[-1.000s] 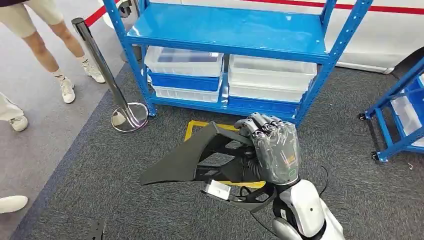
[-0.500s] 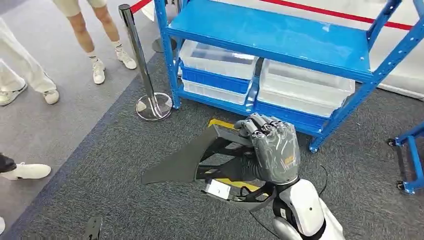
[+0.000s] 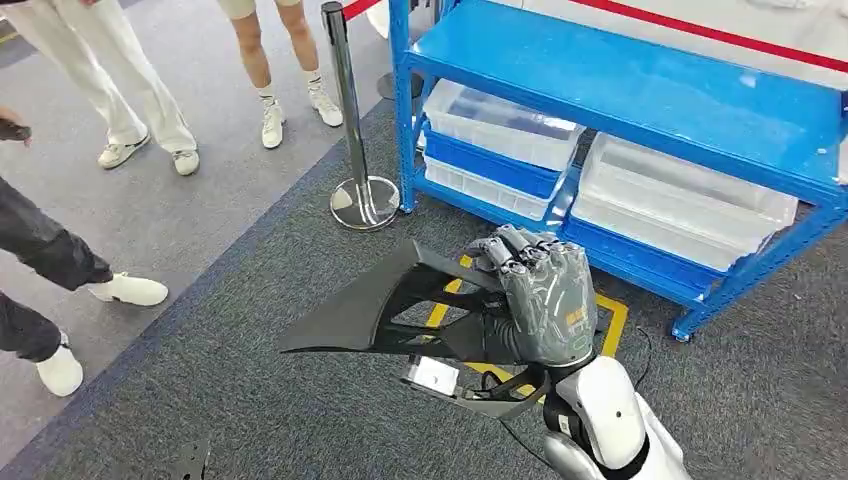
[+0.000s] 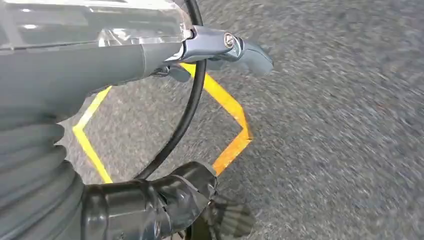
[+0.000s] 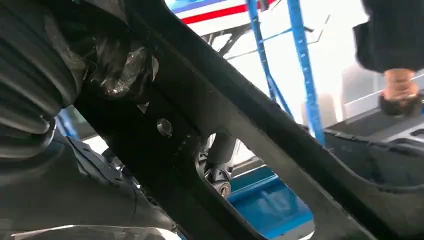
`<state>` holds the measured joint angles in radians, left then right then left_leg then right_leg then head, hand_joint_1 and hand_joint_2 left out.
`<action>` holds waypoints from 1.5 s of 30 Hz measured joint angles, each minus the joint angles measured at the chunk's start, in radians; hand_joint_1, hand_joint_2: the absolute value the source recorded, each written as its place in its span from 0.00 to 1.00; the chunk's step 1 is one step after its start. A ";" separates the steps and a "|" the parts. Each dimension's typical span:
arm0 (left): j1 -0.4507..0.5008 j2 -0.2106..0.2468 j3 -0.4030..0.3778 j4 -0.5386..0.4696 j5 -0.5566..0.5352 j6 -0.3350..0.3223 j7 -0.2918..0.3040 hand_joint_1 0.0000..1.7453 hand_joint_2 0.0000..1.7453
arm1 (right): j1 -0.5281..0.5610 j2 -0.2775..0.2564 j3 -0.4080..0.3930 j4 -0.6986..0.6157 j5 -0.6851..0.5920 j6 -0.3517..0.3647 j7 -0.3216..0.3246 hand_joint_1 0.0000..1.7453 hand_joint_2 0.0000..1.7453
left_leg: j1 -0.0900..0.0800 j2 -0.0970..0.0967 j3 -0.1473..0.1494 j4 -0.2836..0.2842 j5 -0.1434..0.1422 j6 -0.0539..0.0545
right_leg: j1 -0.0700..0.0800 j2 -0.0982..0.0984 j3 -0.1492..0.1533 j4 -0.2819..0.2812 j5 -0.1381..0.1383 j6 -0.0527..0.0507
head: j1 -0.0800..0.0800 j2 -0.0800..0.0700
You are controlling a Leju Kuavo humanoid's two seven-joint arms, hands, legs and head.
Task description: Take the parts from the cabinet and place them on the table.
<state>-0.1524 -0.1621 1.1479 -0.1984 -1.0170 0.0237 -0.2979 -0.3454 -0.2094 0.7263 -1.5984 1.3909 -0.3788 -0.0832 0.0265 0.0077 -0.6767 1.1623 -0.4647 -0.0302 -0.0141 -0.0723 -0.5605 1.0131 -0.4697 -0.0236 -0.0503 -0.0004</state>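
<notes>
Right hand [image 3: 545, 300] fingers around black part [image 3: 370, 310], near blue cabinet [image 3: 640, 90]; left hand [image 4: 75, 65] fingers unclear.

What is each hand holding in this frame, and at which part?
The right hand grips a black frame-like part by a strut at its wide, open end; the pointed end juts out free. The left hand appears to hold nothing.

Blue shelf [image 3: 640, 75] (clear bins [image 3: 500, 120] beneath)
</notes>
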 joint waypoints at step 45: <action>0.002 0.008 0.001 0.000 0.017 0.016 -0.001 0.00 1.00 | 0.034 0.013 0.000 0.035 0.002 -0.017 0.006 1.00 1.00 | -0.017 -0.069 0.067 -0.144 0.043 0.066 | 0.002 0.070 -0.120 0.275 -0.118 0.037 | -0.007 0.000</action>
<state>-0.1506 -0.1537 1.1486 -0.1984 -0.9998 0.0393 -0.2987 -0.3115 -0.1965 0.7267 -1.5637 1.3931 -0.3956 -0.0767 0.0099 -0.0616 -0.6095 1.0186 -0.4214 0.0356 -0.0123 -0.0020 -0.6809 1.2880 -0.5873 0.0136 -0.0576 -0.0004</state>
